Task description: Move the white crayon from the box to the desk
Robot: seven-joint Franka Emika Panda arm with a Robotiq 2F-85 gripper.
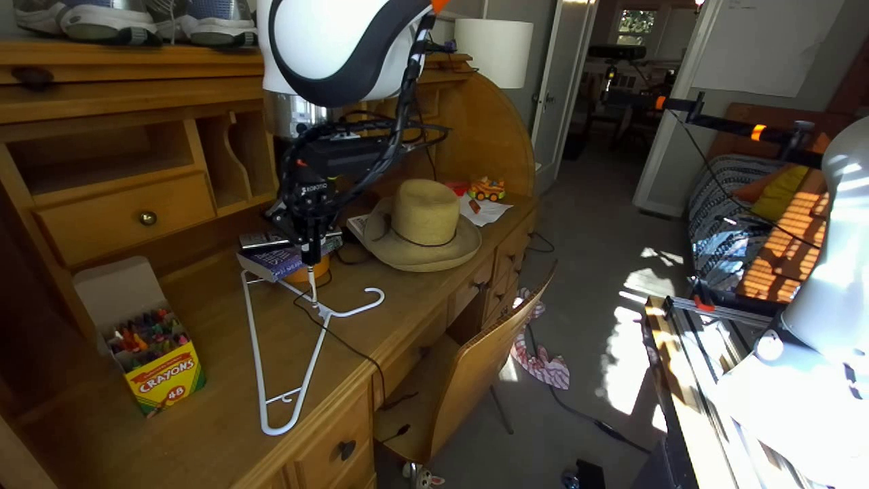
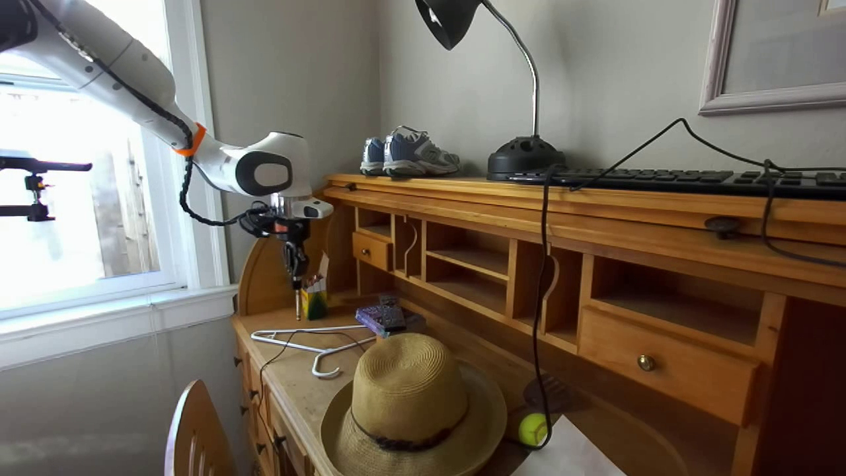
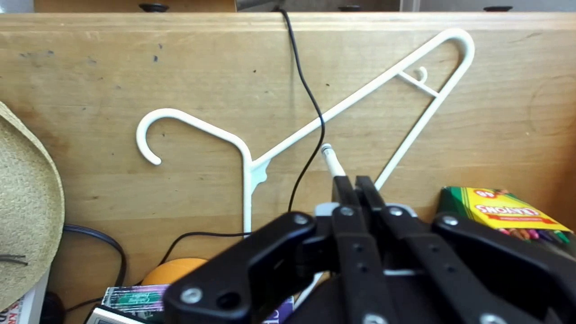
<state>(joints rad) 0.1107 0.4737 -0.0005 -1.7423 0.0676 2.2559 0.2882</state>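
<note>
The white crayon (image 3: pixel 333 162) points downward from my fingertips, slightly tilted in the wrist view; it also shows in both exterior views (image 1: pixel 312 282) (image 2: pixel 298 309). My gripper (image 3: pixel 351 182) is shut on its upper end, in both exterior views too (image 1: pixel 311 261) (image 2: pixel 297 284). The crayon's lower tip appears to hang above the desk (image 1: pixel 210 435), over the hanger area; the exact gap cannot be told. The yellow and green crayon box (image 1: pixel 163 373) stands with its lid open and coloured tips showing. In the wrist view the box (image 3: pixel 508 211) lies right of my fingers.
A white hanger (image 1: pixel 309 367) lies on the desk below my gripper, with a thin black cable (image 3: pixel 310 94) across it. A purple book (image 1: pixel 271 265) with a dark device on top is close by. A straw hat (image 1: pixel 424 217) and a chair (image 1: pixel 485 353) stand nearby.
</note>
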